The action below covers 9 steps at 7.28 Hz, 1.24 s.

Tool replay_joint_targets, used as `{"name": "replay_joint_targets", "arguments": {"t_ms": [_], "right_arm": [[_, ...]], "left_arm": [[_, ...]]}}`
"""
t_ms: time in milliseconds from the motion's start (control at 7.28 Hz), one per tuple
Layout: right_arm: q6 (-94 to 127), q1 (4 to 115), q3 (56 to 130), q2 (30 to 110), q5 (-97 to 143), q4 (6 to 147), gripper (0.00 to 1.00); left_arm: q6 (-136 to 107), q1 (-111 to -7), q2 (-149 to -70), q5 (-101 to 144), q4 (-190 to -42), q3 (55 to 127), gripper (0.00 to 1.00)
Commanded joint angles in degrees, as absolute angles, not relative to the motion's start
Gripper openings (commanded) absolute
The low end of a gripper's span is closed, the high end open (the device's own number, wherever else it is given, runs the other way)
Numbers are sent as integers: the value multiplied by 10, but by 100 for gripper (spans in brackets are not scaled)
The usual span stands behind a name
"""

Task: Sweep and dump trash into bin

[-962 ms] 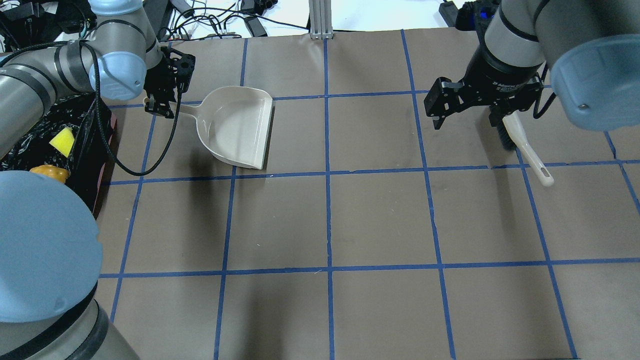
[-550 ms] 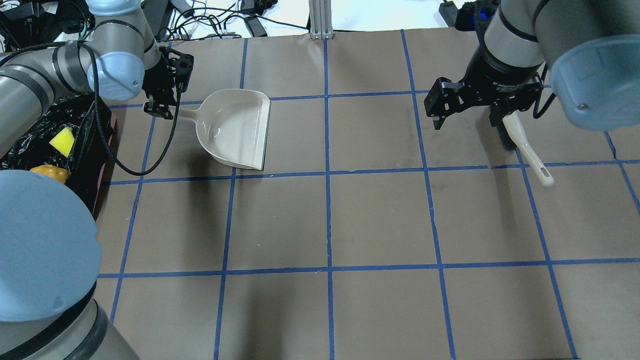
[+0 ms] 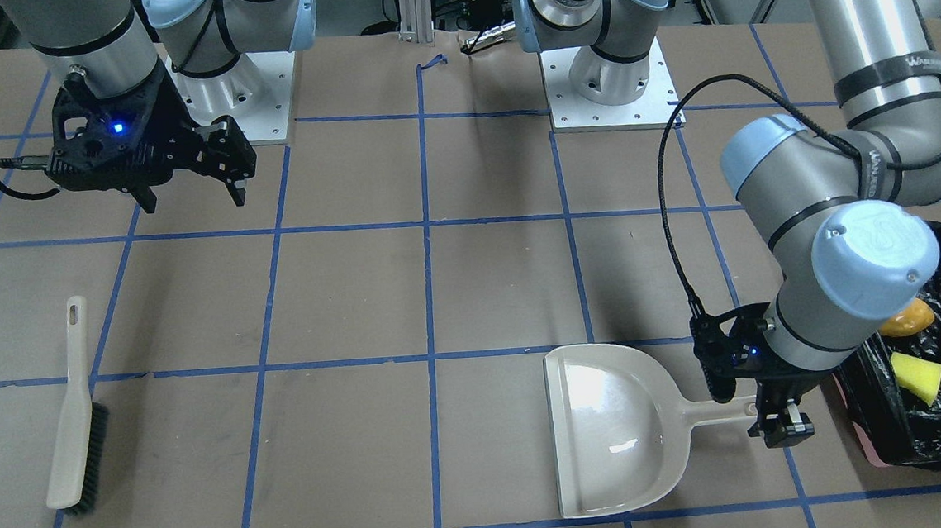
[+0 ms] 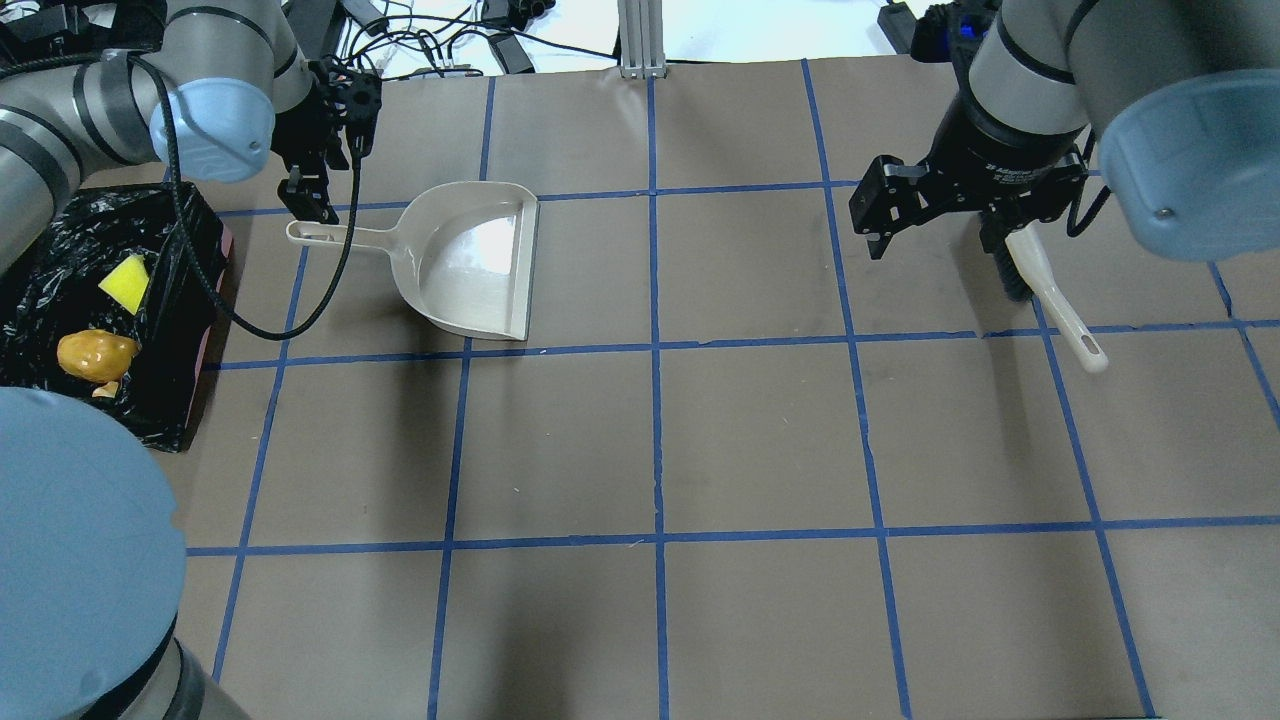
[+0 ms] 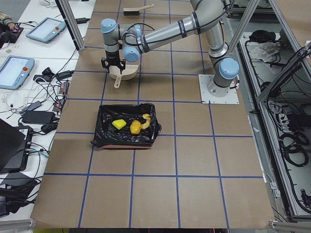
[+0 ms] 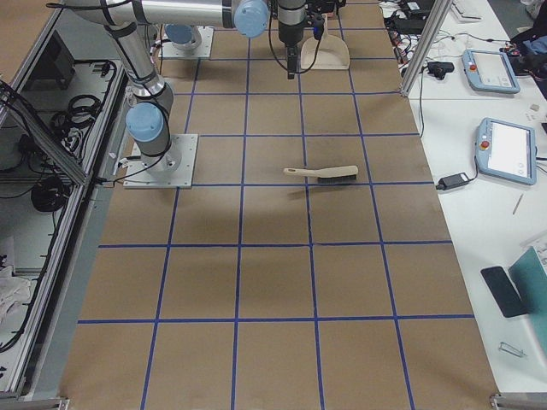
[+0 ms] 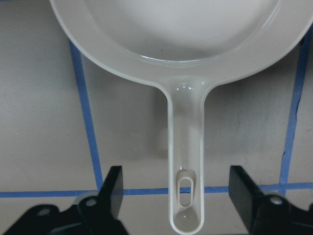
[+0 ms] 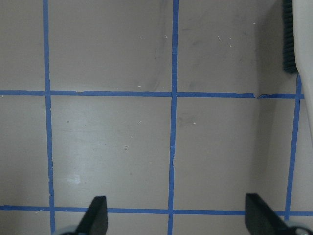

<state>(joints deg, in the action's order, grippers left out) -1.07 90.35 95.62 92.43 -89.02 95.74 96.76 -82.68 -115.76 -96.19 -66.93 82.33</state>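
Observation:
The bin [image 4: 190, 300], pinkish and lined with a black bag, stands at the table's left end. In it lie the yellow-and-green sponge [image 4: 124, 281], the golden-brown lump [image 4: 95, 353] and the pale fruit slice [image 5: 146, 119]. The cream dustpan [image 4: 470, 265] lies empty and flat on the table beside the bin. My left gripper [image 4: 310, 205] is open just above the end of its handle [image 7: 185, 147], a finger on each side and neither touching it. My right gripper [image 4: 935, 240] is open and empty above bare table, beside the brush [image 4: 1050, 290].
The brush [image 3: 71, 416] lies flat on the table under my right arm, bristles towards the far edge. The bin also shows in the front view [image 3: 863, 427], close to the dustpan's handle. Cables and tablets lie beyond the table's far edge.
My left gripper has opened, let go of the dustpan handle and risen away from it. The dustpan has settled flat on the table. The right arm has not moved.

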Motion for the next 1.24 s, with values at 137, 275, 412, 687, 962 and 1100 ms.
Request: {"name": "replay_joint_targets", "arguments": {"t_ms": [137,275,412,687,962,1100], "right_arm": [[-11,904,956,924,-890,959,100],[-11,904,956,924,-890,959,100],[-11,904,956,924,-890,959,100],[-10,904,956,925,-890,958,100],[-10,903,956,925,-890,956,100],[-11,903,955,925,-890,957,100]], "left_arm": [[840,-831,-1051,-949,-832,788,80],[789,-831,-1023,-941,-862,787,80],[719,-832,-996,-940,-879,787,81],[542,-845,-957,-912,-907,795,81],[339,-859,-954,-876,-907,815,89],[286,-859,-949,-859,-908,815,98]]}}
